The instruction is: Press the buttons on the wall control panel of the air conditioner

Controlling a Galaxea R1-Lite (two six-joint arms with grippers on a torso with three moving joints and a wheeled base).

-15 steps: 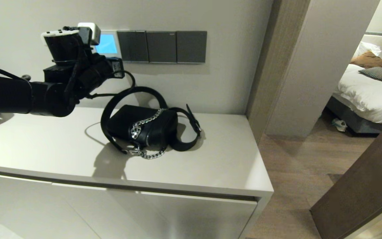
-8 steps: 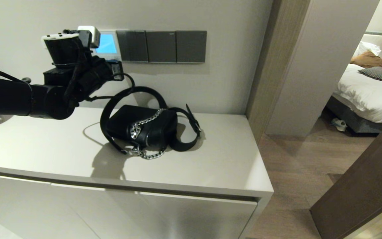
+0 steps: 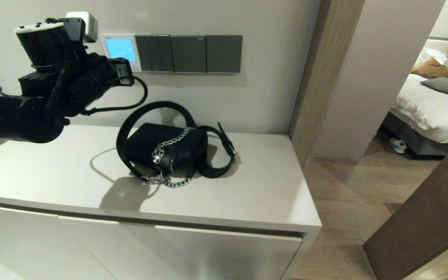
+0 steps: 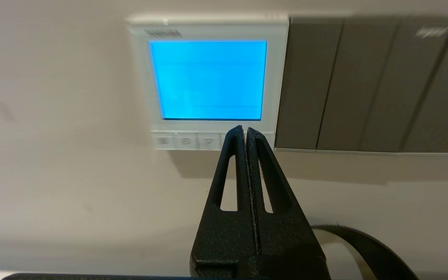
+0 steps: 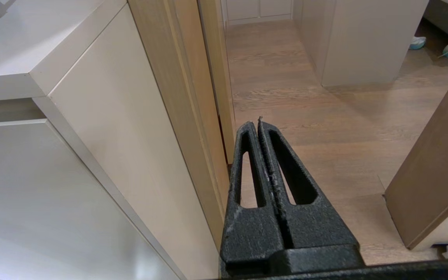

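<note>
One arm is at work here: the left gripper [image 4: 243, 128], its two black fingers clenched flat together with nothing between them, points at the wall control panel [image 4: 208, 29], a small white square thermostat whose screen [image 4: 208, 79] glows plain blue. Compared with the head camera's pictures from a moment ago, this arm has drawn back from the wall and shifted toward the robot's left and a little upward; then its wrist covered part of the panel, and now the whole lit screen is open to the head camera. That reads as the claw backing off after a press, or lining up for another, though which button was touched cannot be told. In the wrist camera the closed tips sit directly in front of the buttons [image 4: 187, 140], the row of tiny pale keys under the screen; three keys show to one side of the tips, and the tips hide at least one more. Whether the tips touch the row or hover just short of it cannot be told, but the head camera suggests a gap. Three dark grey switch plates [image 3: 189, 53] adjoin the panel on the side away from the arm. A black handbag [image 3: 165, 149] with a silver chain lies on the white cabinet top [image 3: 255, 190] below. The right gripper [image 5: 259, 123] hangs parked low beside the cabinet, also clenched on nothing
</note>
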